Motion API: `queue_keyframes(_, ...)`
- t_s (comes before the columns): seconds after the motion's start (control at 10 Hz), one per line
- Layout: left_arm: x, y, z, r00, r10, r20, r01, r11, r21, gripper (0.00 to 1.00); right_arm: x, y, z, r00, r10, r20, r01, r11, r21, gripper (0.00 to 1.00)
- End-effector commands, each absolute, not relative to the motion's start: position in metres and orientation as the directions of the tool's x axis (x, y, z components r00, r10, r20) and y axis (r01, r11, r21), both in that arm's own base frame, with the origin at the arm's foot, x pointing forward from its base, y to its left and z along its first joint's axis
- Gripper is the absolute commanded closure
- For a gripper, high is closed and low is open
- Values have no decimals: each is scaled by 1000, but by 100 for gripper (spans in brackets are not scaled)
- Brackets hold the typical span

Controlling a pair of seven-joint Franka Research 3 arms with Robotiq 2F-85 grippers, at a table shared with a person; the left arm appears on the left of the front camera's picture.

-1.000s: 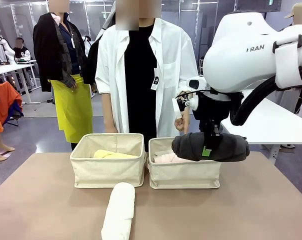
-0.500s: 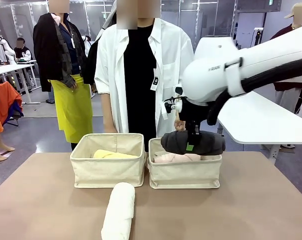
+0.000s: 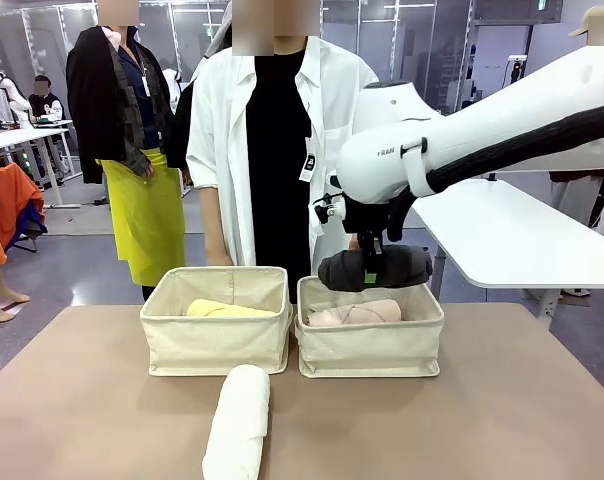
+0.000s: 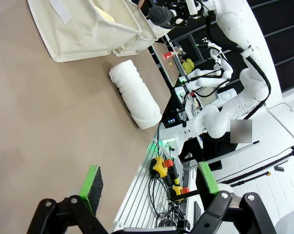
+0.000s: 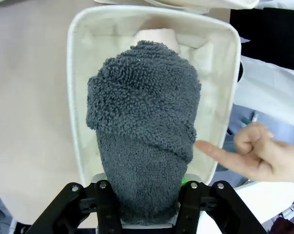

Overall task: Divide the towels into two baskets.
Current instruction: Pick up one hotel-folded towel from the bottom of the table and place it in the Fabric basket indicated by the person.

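Note:
My right gripper [image 3: 371, 272] is shut on the dark grey towel [image 3: 374, 268] and holds it level just above the right basket [image 3: 370, 348]. From the right wrist view the grey towel [image 5: 144, 136] hangs over that basket [image 5: 74, 97], with the pale pink towel [image 5: 156, 36] lying inside below it. The pink towel [image 3: 354, 314] shows over the basket's rim. A yellow towel [image 3: 227, 309] lies in the left basket [image 3: 217, 340]. The white towel [image 3: 238, 420] rests on the table in front of the baskets. My left gripper [image 4: 149, 180] stands open and holds nothing, well above the table, with the white towel [image 4: 136, 94] ahead of it.
A person in a white shirt stands right behind the baskets, one hand [image 5: 254, 151] pointing a finger at the right basket's far side. The brown table [image 3: 482, 420] has free room on both sides of the white towel. A white table [image 3: 512, 240] stands at the back right.
My right arm has carried the dark grey towel leftward and farther back, from over the right basket's right end to above its middle. The left gripper stays open.

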State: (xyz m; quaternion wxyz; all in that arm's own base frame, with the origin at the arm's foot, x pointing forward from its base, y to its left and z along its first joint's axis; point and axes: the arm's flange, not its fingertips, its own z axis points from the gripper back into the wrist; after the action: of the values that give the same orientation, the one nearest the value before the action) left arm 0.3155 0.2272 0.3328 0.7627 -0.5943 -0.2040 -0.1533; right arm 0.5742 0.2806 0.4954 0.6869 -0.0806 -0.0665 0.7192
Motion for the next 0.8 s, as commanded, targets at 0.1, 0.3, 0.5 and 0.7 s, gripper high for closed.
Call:
queue_keyframes(0.1, 312, 230, 335, 870, 2, 493, 478, 243, -844, 2, 598, 297, 471, -53, 997, -56, -982, -62, -180, 58)
queue_keyframes(0.3, 312, 230, 335, 870, 2, 493, 478, 243, -844, 2, 602, 301, 450, -55, 995, -87, -982, -70, -177, 58)
queue_keyframes(0.5, 312, 230, 335, 870, 2, 493, 478, 243, -844, 2, 607, 299, 440, -56, 996, -66, -984, -66, -165, 28)
queue_keyframes(0.7, 312, 230, 335, 870, 2, 493, 478, 243, -844, 2, 608, 297, 441, -56, 996, -73, -985, -67, -157, 0)
